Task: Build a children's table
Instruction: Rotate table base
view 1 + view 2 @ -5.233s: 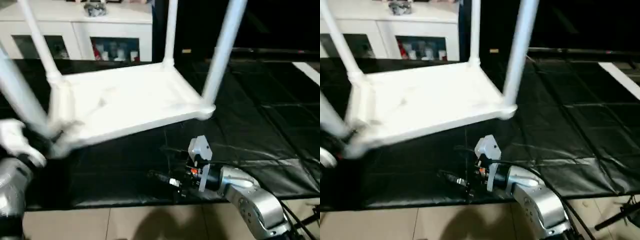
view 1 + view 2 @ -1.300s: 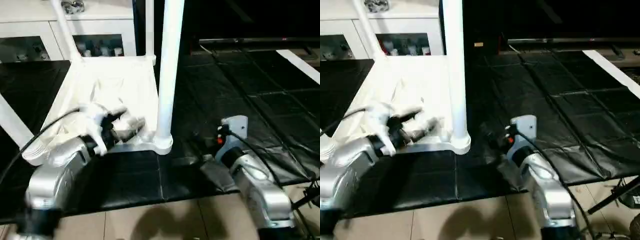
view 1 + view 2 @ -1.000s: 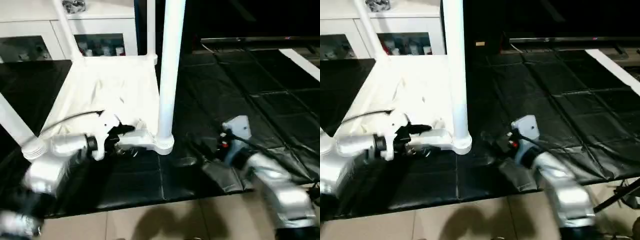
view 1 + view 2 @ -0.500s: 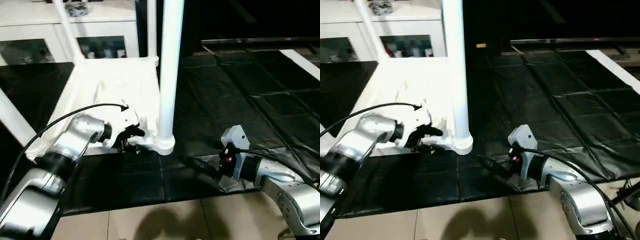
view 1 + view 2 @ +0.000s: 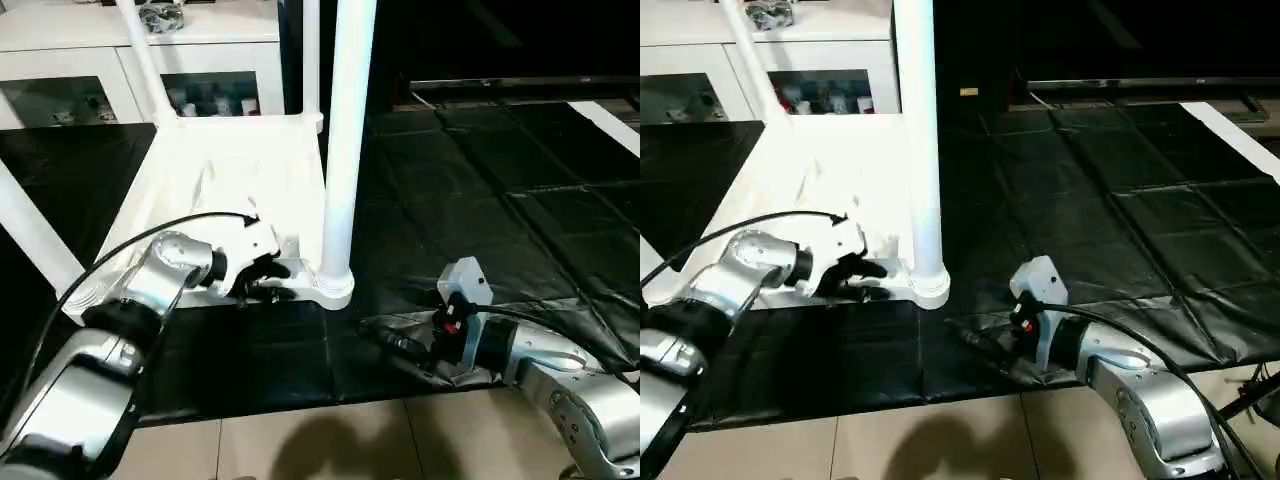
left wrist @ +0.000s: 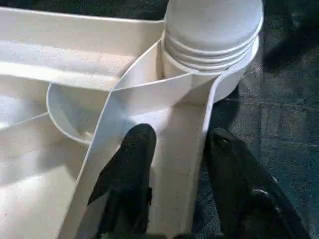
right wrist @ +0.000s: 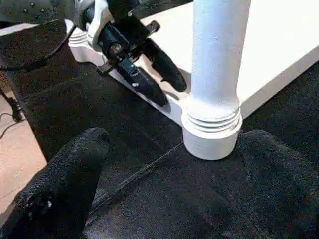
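Your left gripper (image 6: 174, 149) has its fingers astride the tabletop (image 5: 240, 170) rim, which lies upside down on the black-covered table beside the near leg (image 5: 345, 130), so a thin grip may slip, while your right gripper (image 7: 164, 164), fingers apart, may knock that leg.

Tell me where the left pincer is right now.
The left pincer straddles the tabletop's near edge wall, beside the corner socket holding the nearest leg.
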### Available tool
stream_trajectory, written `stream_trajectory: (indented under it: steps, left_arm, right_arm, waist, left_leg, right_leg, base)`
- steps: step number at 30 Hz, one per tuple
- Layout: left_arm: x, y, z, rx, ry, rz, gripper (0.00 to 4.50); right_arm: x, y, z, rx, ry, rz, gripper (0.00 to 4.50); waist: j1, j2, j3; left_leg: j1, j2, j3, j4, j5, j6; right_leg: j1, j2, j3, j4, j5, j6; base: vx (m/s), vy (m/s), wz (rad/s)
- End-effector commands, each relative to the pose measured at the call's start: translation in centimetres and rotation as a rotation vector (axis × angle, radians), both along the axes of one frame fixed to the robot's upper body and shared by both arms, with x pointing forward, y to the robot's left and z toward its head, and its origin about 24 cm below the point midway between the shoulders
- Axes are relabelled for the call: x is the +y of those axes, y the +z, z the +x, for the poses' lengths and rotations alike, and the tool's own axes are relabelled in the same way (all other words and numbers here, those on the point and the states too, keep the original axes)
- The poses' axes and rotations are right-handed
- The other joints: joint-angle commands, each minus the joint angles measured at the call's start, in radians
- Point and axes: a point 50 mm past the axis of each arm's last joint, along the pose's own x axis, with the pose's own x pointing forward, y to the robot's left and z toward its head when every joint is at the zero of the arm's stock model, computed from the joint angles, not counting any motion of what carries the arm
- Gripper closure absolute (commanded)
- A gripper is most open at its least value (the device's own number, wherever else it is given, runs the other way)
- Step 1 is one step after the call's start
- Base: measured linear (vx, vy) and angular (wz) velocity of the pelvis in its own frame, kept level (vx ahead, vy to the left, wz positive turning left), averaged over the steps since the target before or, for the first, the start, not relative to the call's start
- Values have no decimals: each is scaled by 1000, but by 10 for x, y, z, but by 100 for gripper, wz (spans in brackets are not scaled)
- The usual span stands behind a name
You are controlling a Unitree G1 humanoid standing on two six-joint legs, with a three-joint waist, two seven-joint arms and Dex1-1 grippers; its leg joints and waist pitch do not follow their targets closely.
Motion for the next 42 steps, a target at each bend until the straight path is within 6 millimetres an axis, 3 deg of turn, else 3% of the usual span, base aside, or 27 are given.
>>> stream_trajectory:
  steps: [1,17,24,29,33,34,35,37,39,42]
  left_arm:
    - [0,8,5,-24,-2,-15,296]
    - [-6,5,5,10,-48,-22,417]
    - [-8,-8,-8,205,-113,-67,447]
    - [0,-12,-26,320,-172,-115,447]
    - [0,-14,-36,280,-192,-135,447]
    - [0,-15,-38,262,-192,-122,447]
    - [0,-16,-40,250,-192,-111,447]
    - [-2,-16,-42,206,-192,-94,447]
    - [-6,-14,-42,170,-188,-109,447]
    - [-9,-11,-44,155,-188,-128,447]
  right_arm:
    - [1,1,0,-21,5,-12,0]
    - [-1,0,-3,-18,3,-20,0]
    - [-3,-1,-1,-27,-8,-27,0]
    - [-7,0,3,-59,-51,-28,0]
    - [-9,-1,3,-49,-43,-29,0]
    - [-9,-2,3,-44,-31,-29,0]
    - [-10,-2,3,-41,-23,-30,0]
    - [-11,-2,4,-41,-17,-39,0]
    - [-12,-3,6,-42,-15,-48,0]
    - [-12,-4,9,-45,-9,-56,0]
  waist:
    - [4,9,-64]
    - [5,8,-64]
    - [3,11,-69]
    - [-1,12,-66]
    - [-2,18,-62]
    - [-3,3,-58]
    - [0,9,-60]
    - [2,9,-58]
    - [2,-2,-58]
    - [1,1,-60]
  left_leg:
    - [4,15,-8,-65,-242,6]
    - [5,15,-9,-65,-245,10]
    - [0,15,-8,-62,-196,22]
    - [3,20,-8,-65,-214,20]
    - [9,23,-7,-67,-245,18]
    - [8,22,-4,-68,-255,22]
    - [9,23,-7,-68,-252,20]
    - [8,23,-7,-69,-249,23]
    - [6,21,-6,-69,-244,25]
    - [3,20,-5,-66,-221,30]
  right_leg:
    - [57,-70,44,-79,-275,-177]
    - [58,-70,44,-82,-290,-176]
    - [66,-73,45,-68,-168,-223]
    - [64,-77,46,-70,-217,-223]
    - [55,-75,46,-77,-289,-208]
    - [52,-72,46,-83,-315,-197]
    - [54,-75,46,-78,-321,-194]
    - [51,-75,46,-82,-355,-171]
    - [51,-73,45,-83,-365,-161]
    - [50,-74,46,-81,-352,-161]
  base:
    - [0,0,0]
    - [0,0,0]
    - [0,0,0]
    - [0,0,0]
    - [0,0,0]
    - [0,0,0]
    - [0,0,0]
    - [0,0,0]
    - [0,0,0]
    - [0,0,0]
